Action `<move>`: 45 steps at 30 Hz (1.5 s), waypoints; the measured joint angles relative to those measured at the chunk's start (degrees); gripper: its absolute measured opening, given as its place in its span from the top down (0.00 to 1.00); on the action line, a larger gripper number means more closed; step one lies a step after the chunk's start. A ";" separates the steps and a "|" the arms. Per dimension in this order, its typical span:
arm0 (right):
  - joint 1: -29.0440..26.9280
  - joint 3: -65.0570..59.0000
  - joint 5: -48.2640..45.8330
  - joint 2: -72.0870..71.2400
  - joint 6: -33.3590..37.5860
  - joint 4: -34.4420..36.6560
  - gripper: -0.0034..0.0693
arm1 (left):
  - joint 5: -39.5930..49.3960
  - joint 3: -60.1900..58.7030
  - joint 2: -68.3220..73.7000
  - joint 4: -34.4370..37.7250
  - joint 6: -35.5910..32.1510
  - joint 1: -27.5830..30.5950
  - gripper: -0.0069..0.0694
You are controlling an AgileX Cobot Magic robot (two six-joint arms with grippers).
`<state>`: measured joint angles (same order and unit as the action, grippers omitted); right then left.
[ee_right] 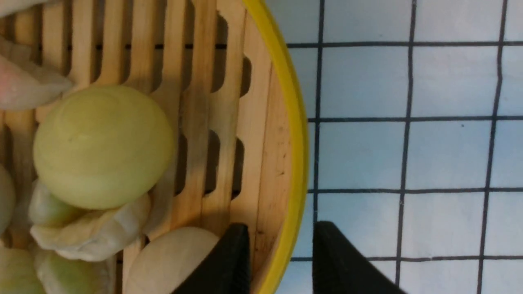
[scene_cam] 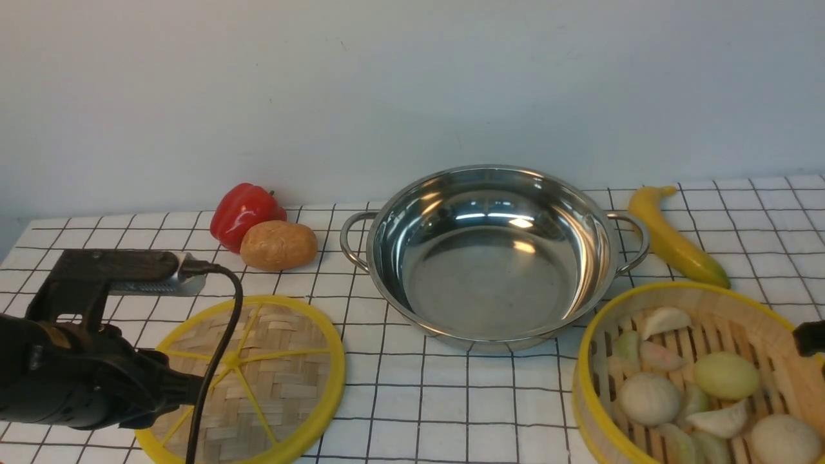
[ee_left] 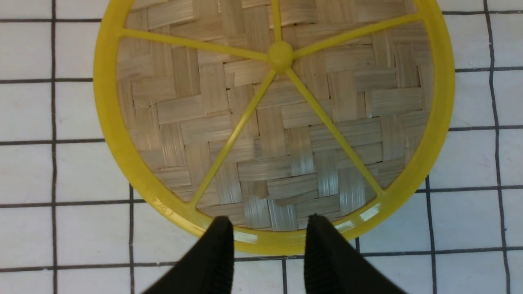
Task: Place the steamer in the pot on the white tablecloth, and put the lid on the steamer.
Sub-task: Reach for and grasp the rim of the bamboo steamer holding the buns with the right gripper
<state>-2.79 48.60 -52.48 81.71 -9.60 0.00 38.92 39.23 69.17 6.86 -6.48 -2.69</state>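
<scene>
Evidently, jaws apart, the right gripper (ee_right: pixel 281 229) straddles the steamer (ee_right: pixel 261 122) wall beside the pot (scene_cam: pixel 490 258); a one-sided pinch may tilt it, spilling buns (ee_right: pixel 102 147).

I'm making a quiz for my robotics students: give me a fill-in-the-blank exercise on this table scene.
1. The pot is ___ inside.
2. The lid has ___ yellow spokes.
3. The right claw straddles the wall of the ___.
4. Beside the red pepper lies a brown ___.
Missing words: empty; five; steamer; potato.
</scene>
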 joint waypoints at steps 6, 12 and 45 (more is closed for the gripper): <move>-5.31 0.00 1.49 0.12 1.91 1.43 0.62 | -0.13 0.00 0.00 0.00 -0.07 0.00 0.59; -5.93 0.00 3.30 0.24 8.94 10.57 0.62 | -0.77 0.00 0.00 0.00 -0.07 0.00 0.59; -5.93 0.13 5.16 13.76 12.09 9.06 0.88 | -1.46 0.00 0.00 0.00 -0.14 0.00 0.59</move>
<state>-8.73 48.73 -47.31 95.47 2.49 9.06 37.47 39.23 69.17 6.86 -6.62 -2.69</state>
